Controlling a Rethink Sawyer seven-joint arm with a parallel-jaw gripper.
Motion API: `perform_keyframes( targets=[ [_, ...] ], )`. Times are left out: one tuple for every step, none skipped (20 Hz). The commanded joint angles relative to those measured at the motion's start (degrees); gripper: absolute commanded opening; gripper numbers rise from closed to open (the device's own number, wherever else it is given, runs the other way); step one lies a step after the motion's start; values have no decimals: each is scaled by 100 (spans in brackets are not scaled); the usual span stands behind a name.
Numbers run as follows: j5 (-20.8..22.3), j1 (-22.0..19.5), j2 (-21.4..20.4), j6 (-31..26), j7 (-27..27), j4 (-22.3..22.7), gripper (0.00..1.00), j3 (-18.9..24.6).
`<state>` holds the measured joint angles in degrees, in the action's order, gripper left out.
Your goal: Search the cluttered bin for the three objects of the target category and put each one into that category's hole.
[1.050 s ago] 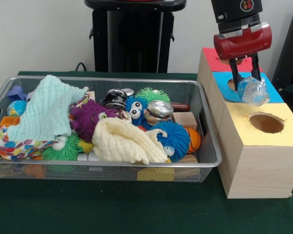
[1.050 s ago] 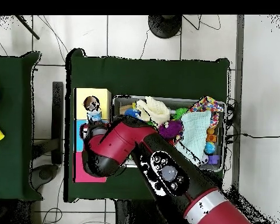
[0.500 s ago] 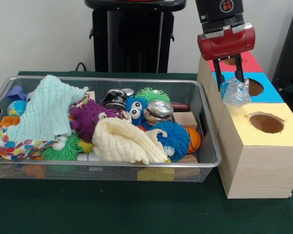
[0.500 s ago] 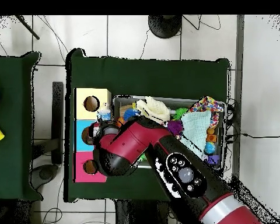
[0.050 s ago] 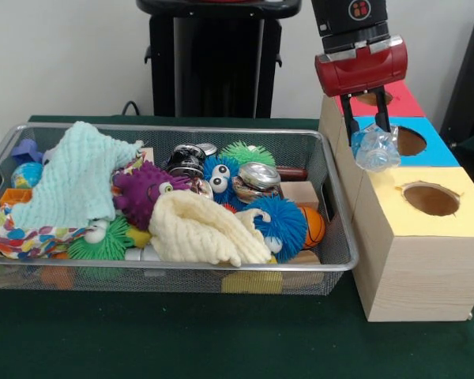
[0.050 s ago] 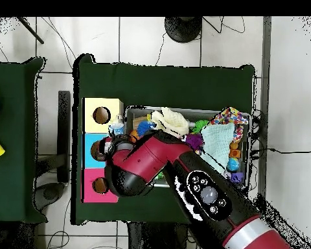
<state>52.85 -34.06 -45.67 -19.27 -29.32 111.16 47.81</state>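
A dark green table (image 5: 182,339) holds a wire bin (image 5: 332,260) and, just to its right in the front view, a row of three wooden boxes. From near to far the box tops are yellow (image 5: 426,225), blue (image 5: 438,151) and red (image 5: 403,103), each with a round hole.

A red and black arm (image 6: 184,175) comes down over the row of boxes. Its gripper (image 5: 365,130) pinches a crumpled clear plastic bottle (image 5: 376,148) between two thin black fingers (image 5: 346,118). The bottle hangs in the air above the left edge of the blue box, near the bin's right wall and left of the blue box's hole.

The bin is packed full. A pale mint cloth (image 5: 75,181) lies over the left side, with a patterned cloth (image 5: 16,237) below it. A cream cloth (image 5: 201,229) lies at front centre. Among them are fuzzy toys with big eyes: purple (image 5: 146,193), blue (image 5: 278,225) and green (image 5: 99,241). Crushed metal cans (image 5: 257,180) sit near the back, and a small orange ball (image 5: 314,227) rests against the right wall.
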Motion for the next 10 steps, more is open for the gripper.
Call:
perform_keyframes(
  targets=[
    [-40, 188, 148, -832, 718, 411, 0, -175],
    [-65, 212, 135, -839, 744, 422, 0, -179],
    [-100, 224, 116, -847, 754, 436, 0, -172],
    [-88, 250, 108, -819, 793, 456, 0, -201],
    [-87, 228, 101, -788, 800, 511, 0, -209],
    [-99, 245, 96, -798, 813, 523, 0, -227],
    [-110, 263, 91, -807, 826, 536, 0, -245],
    [-61, 320, 92, -762, 897, 549, 0, -311],
    [-19, 364, 95, -719, 951, 549, 0, -360],
    [45, 412, 114, -673, 1003, 547, 0, -422]
  ],
)
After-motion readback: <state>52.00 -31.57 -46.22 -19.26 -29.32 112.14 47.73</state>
